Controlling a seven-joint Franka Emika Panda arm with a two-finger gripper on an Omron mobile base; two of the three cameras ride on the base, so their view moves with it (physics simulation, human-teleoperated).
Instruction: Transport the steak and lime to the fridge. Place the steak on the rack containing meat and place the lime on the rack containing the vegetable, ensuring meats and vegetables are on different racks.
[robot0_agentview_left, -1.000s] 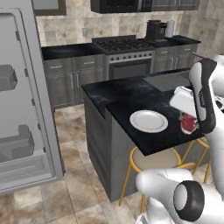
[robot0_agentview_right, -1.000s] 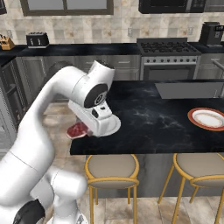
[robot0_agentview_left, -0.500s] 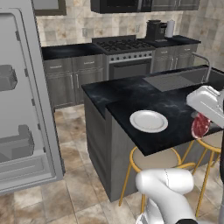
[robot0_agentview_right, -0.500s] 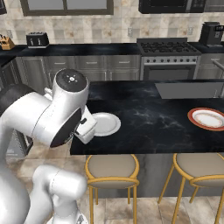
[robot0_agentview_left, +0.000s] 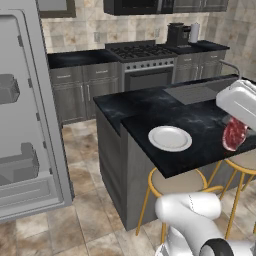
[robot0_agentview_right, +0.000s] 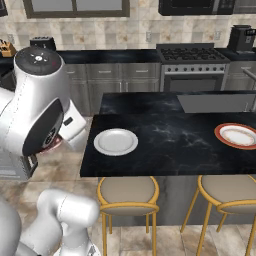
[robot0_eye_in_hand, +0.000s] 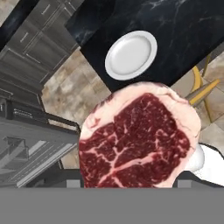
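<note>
Over on the left stands the fridge, door swung wide, its pale grey inner trays and smooth panels on show; that open door is presumably there so the meat can go straight in. Moving right, a plain white round plate lies flat near the front edge of the glossy black marbled tabletop, with a yellow-framed stool tucked beneath that edge. Further right, the steak hangs off the tabletop's front edge, carried in the air under the white hand, so it sits on nothing at all. From the hand's own camera the steak is a flat slab, deep red with pale fat veining and a pinkish rim, held face-on and pinched at its lower edge by the pincer, whose tips show on either side of the meat. Judging by that, the carry toward the fridge looks under way, shelf placement not yet done.
</note>
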